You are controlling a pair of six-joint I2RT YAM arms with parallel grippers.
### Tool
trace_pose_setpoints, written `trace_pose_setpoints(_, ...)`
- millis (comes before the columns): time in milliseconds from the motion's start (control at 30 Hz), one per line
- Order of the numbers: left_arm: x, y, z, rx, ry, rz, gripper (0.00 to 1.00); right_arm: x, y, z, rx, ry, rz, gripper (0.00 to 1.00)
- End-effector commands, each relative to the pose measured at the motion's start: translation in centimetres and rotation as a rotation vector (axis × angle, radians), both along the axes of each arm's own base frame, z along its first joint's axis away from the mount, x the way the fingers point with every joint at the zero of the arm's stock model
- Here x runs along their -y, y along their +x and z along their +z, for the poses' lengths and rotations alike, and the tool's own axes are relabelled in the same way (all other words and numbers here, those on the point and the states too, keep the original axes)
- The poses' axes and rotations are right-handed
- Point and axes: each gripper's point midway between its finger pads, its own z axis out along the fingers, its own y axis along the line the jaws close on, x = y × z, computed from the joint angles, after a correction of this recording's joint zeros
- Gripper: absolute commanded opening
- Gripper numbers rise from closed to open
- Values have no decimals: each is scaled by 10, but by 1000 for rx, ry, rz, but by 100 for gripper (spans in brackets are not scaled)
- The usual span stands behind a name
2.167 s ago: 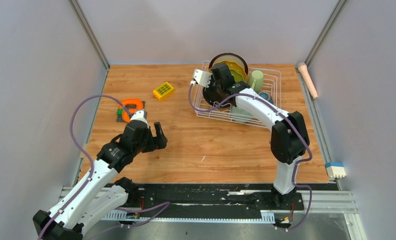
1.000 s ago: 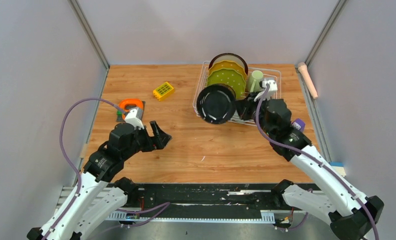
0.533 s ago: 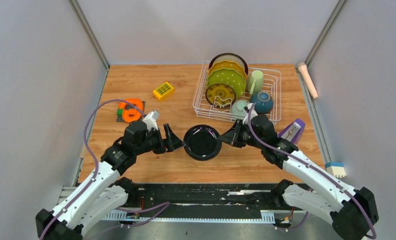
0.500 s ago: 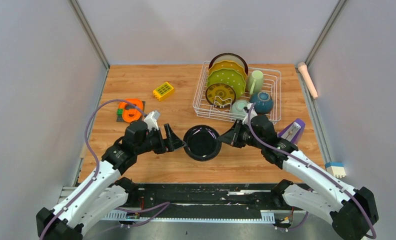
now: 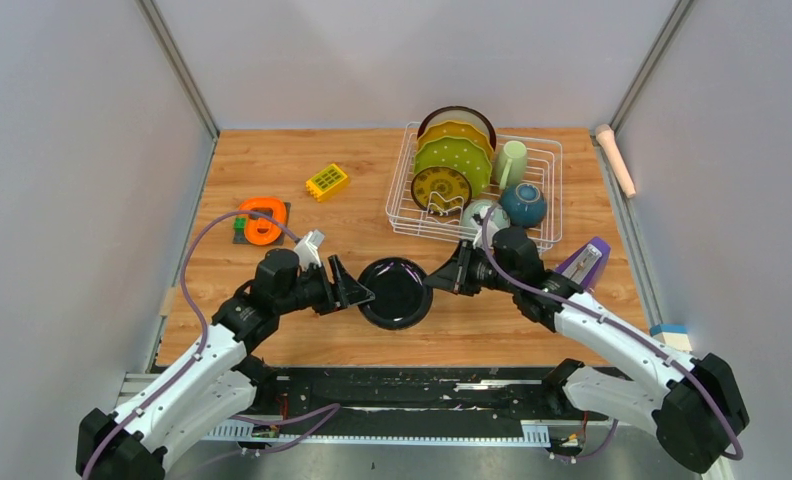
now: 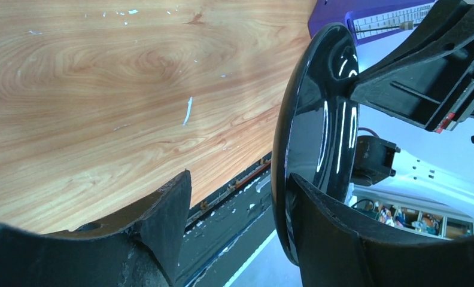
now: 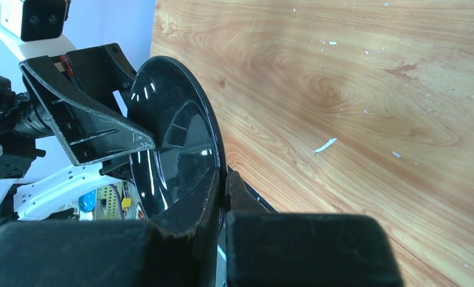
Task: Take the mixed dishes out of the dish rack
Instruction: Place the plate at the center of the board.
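A plain glossy black plate [image 5: 396, 292] hangs above the table's front middle, between the two arms. My right gripper [image 5: 436, 281] is shut on its right rim; the right wrist view shows the pinch [image 7: 225, 179] on the plate [image 7: 175, 137]. My left gripper [image 5: 360, 294] is open, its jaws straddling the left rim [image 6: 280, 155] and starting to close. The white wire dish rack [image 5: 550, 190] at the back right holds a maroon-rimmed plate [image 5: 457, 112], orange plate [image 5: 455, 130], green plate [image 5: 452, 156], yellow-patterned black plate [image 5: 441, 188], green mug [image 5: 512, 160], teal bowl [image 5: 524, 203] and mint bowl [image 5: 484, 213].
A yellow toy block [image 5: 327, 181] and an orange ring-shaped thing [image 5: 262, 220] lie at the left of the table. A purple object [image 5: 584, 262] lies by my right arm. A pink cylinder [image 5: 617, 160] and a blue-white block [image 5: 672, 340] sit off the right edge.
My right gripper carried the black plate from the rack to the front middle. My left gripper moved right to meet it, and its open jaws now straddle the plate's left rim.
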Motion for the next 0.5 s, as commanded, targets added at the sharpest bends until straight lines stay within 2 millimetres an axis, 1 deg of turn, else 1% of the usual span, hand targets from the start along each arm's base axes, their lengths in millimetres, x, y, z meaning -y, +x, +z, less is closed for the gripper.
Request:
trace_pose_setpoints(0,5,1,10,29,-40,-6,67,-17,1,25,70,85,68,0)
trace_pose_setpoints(100,5,3,9,26,-36,-5,62,-22,2,28,81,96,98,0)
trace_pose_setpoints(167,6,5,8,25,-29,-7,56,-24,2,29,84,99,103,0)
trace_pose_setpoints(200,6,6,8,25,-27,-7,49,-24,3,28,86,97,104,0)
trace_pose_setpoints(233,6,6,7,20,-23,-5,46,-24,4,29,88,98,102,0)
trace_pose_setpoints(267,6,7,7,20,-22,-5,40,-24,4,28,88,95,99,0)
trace_pose_setpoints(300,6,7,6,15,-21,-2,37,-24,5,28,92,94,98,0)
trace_pose_setpoints(367,5,9,5,14,-14,12,22,-24,5,29,94,94,96,0)
trace_pose_setpoints(400,4,10,5,15,-11,21,18,-24,5,29,99,93,95,0)
trace_pose_setpoints(433,4,10,5,11,-8,25,7,-24,6,29,104,91,93,1)
trace_pose_setpoints(467,3,11,5,8,-3,34,3,-23,7,30,114,85,89,6)
